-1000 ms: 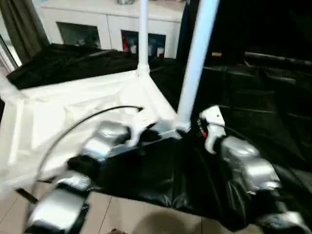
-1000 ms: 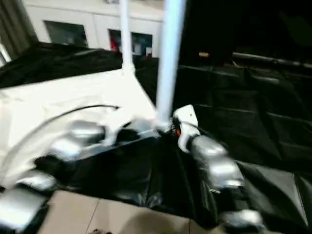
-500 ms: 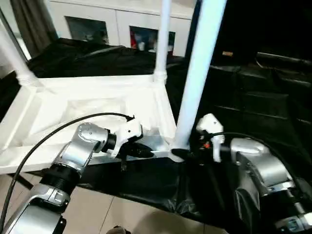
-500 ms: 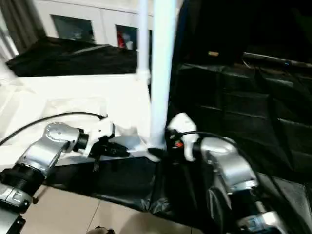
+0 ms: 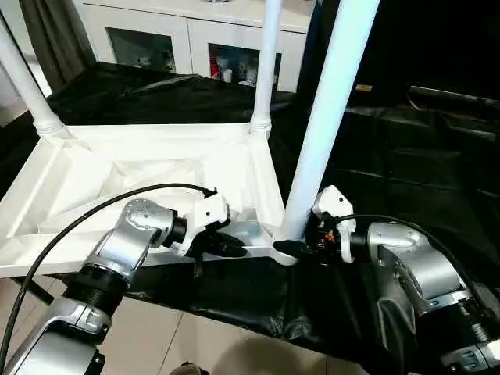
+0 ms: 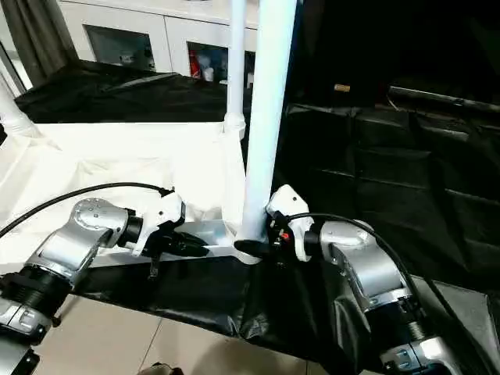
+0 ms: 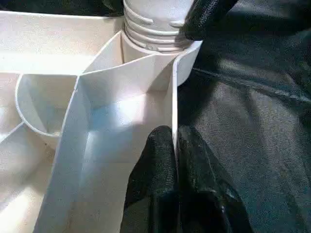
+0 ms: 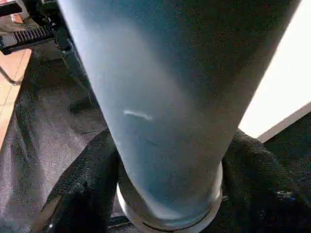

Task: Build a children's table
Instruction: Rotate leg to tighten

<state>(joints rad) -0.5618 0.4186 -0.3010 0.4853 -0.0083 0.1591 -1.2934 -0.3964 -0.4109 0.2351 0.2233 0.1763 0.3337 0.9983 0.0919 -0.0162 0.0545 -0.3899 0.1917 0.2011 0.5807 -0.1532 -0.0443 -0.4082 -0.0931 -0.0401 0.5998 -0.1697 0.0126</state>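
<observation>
- The black plastic sheeting [image 5: 406, 148] covers the surface under and beyond the work, crumpled in folds, with pale floor tiles [image 5: 195, 344] along the near edge.
- A white cabinet with glass doors [image 5: 180, 35] stands at the far side, behind the sheeting.
- The white plastic rectangular table top [image 5: 141, 180] lies upside down on the sheeting, its ribbed underside facing up.
- Three long tapered white tube legs stand upright in round corner sockets: the near leg [image 5: 328, 117] at the near right corner, the far leg [image 5: 267, 62] at the far right corner, and the left leg [image 5: 23, 78] at the far left corner.
- In the left wrist view the near leg's threaded end [image 7: 150, 29] sits in its socket, with several thread rings still above the rim.
- The right end effector [image 5: 306, 246] has its two black fingers [image 8: 87, 194] set on either side of the near leg's base, close against it at the socket.
- The left end effector [image 5: 234, 248] is clamped on the thin near edge wall [image 7: 174, 102] of the table top, its fingers pressed together with the wall between them, just beside that same corner.
</observation>
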